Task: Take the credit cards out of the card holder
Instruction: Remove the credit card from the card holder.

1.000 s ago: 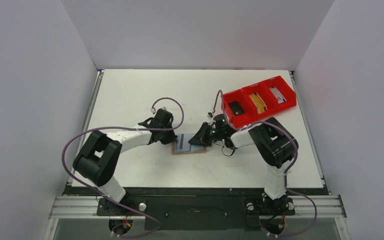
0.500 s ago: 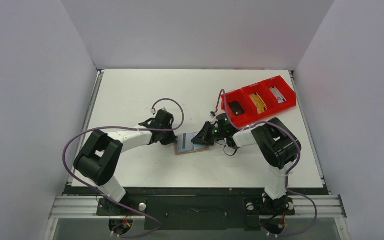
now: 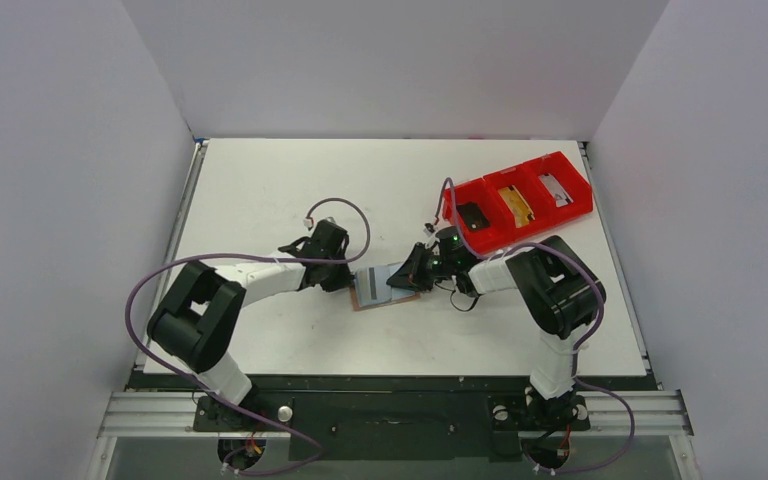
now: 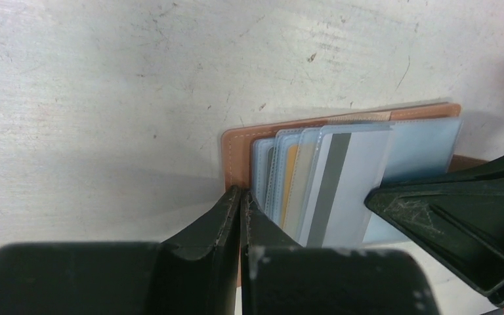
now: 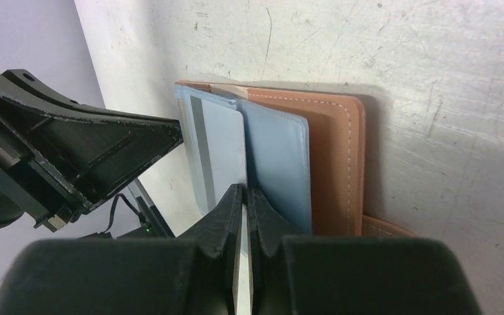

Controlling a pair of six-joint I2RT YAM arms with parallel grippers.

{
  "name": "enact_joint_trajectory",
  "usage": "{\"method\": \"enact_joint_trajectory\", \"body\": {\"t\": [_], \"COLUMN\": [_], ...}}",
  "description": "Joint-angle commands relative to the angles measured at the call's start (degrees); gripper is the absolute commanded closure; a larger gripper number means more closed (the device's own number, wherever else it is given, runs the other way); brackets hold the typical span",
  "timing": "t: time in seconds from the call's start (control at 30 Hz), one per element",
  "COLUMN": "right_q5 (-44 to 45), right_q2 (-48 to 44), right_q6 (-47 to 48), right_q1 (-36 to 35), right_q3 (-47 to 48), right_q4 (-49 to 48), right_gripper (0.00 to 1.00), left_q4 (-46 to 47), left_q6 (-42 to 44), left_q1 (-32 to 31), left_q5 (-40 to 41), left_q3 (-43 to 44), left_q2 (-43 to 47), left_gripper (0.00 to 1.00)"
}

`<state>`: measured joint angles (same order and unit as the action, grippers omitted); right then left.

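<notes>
On the card holder (image 3: 372,287), lying open on the table: my left hand (image 4: 239,195), fingers together, pins its tan left edge; my right hand (image 5: 244,192) is clamped on the striped card (image 5: 218,151). Step: extraction. Next, I judge: a straight pull clear of the holder.

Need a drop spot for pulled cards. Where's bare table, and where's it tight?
Open on the table: the far-left quarter, between back wall and left arm; also the strip between card holder and the table's near edge. Tight: the middle, where left gripper and right gripper meet at the holder. Red tray: every compartment holds something.
</notes>
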<state>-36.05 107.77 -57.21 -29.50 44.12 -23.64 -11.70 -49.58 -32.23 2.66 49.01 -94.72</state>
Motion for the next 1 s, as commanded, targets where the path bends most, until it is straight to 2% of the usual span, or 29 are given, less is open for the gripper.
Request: {"method": "enact_joint_trajectory", "body": {"t": [0.0, 0.3, 0.4, 0.53, 0.8, 0.97], "right_q5": [2.4, 2.9, 2.9, 2.8, 2.9, 3.0], "right_q2": [-1.7, -2.0, -1.8, -1.6, -1.6, -1.9], "right_q6": [2.2, 2.0, 2.0, 2.0, 2.5, 2.8], "right_q1": [0.6, 0.2, -0.3, -0.4, -0.4, -0.3], "right_q3": [-1.3, -2.0, -1.8, -1.5, -0.8, -0.7], "right_q4": [0.5, 0.1, 0.2, 0.2, 1.3, 1.9], "right_gripper": [1.0, 1.0, 1.0, 1.0, 1.0, 1.0], "left_q4": [-8.0, -9.5, -7.8, -7.1, -2.2, -5.1], "left_q6": [3.8, 5.0, 5.0, 5.0, 4.3, 4.0], "left_q1": [-2.0, -4.8, -5.0, -5.2, -5.2, -5.3], "left_q5": [-0.1, -1.1, -2.2, -3.8, -6.3, -3.7], "left_q3": [1.4, 7.6, 7.9, 8.8, 6.6, 6.7], "left_q2": [2.5, 5.1, 4.9, 2.7, -1.6, -2.8], "left_gripper": [1.0, 1.0, 0.95, 0.95, 0.95, 1.0]}}
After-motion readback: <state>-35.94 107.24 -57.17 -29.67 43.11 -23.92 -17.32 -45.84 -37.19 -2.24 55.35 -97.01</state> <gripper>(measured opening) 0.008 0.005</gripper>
